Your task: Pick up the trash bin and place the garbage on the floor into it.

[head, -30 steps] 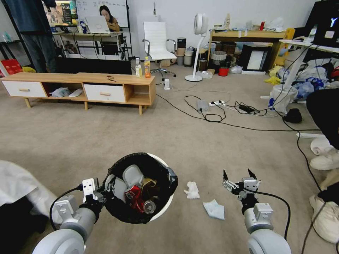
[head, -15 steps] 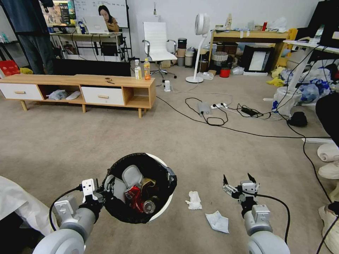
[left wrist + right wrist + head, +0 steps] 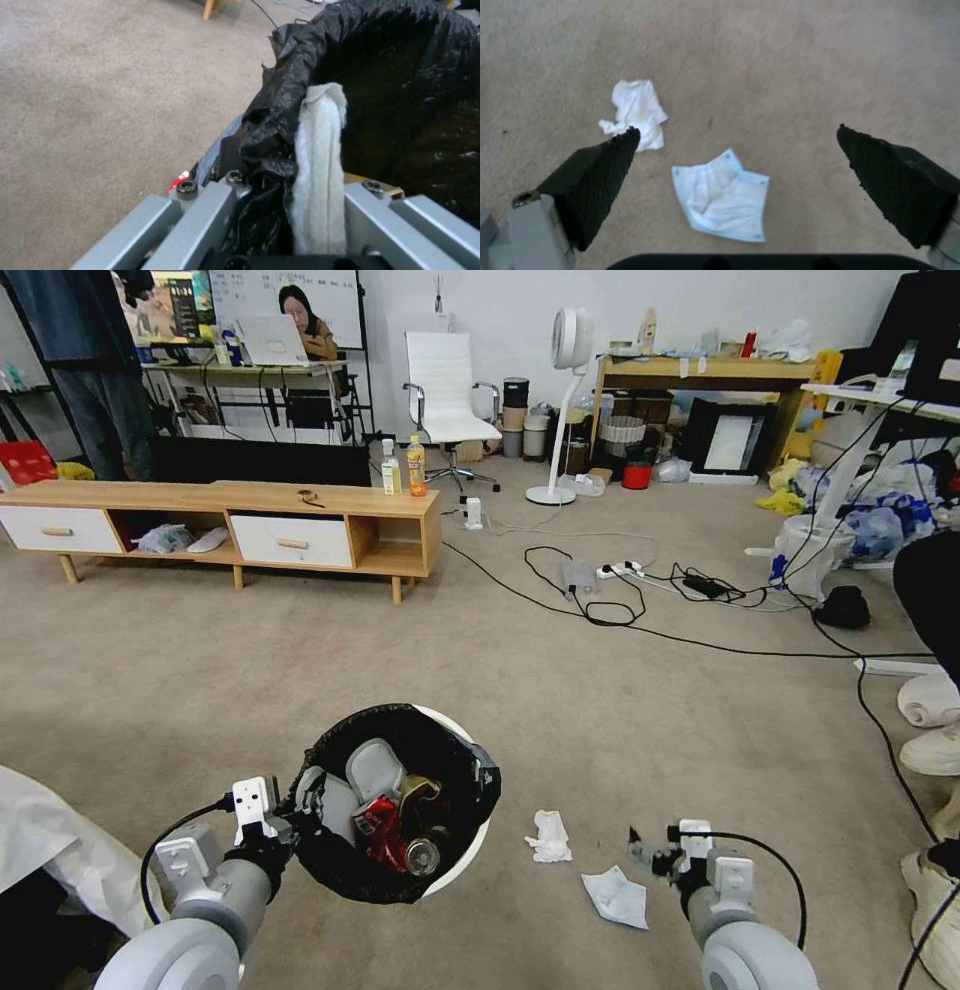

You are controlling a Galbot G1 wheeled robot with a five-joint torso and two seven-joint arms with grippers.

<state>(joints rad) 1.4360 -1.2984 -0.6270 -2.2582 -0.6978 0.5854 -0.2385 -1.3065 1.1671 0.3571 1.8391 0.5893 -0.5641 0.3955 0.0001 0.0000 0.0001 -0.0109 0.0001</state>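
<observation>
My left gripper [image 3: 290, 815] is shut on the left rim of the trash bin [image 3: 455, 860], a white bin lined with a black bag and held above the floor [image 3: 250, 670]. In the left wrist view, the fingers [image 3: 200, 210] pinch the black bag [image 3: 280, 123] and a white strip. Inside lie a red can [image 3: 378, 825], brown paper and a bottle. Two pieces of garbage rest on the carpet: a white tissue wad [image 3: 548, 836] [image 3: 635, 112] and a flat pale-blue face mask [image 3: 617, 897] [image 3: 725, 197]. My right gripper [image 3: 650, 855] [image 3: 737, 130] hangs open well above the floor to their right, slanting forward and down.
Black cables and a power strip [image 3: 600, 610] snake across the carpet ahead. A low wooden cabinet [image 3: 250, 520] stands at the back left with two upright bottles on it. A person's shoes [image 3: 930, 750] are at the right edge. White cloth [image 3: 40, 830] lies at the lower left.
My right gripper has dropped and tipped down toward the tissue and the face mask. The view shifted slightly a second ago. The left gripper and bin have held still.
</observation>
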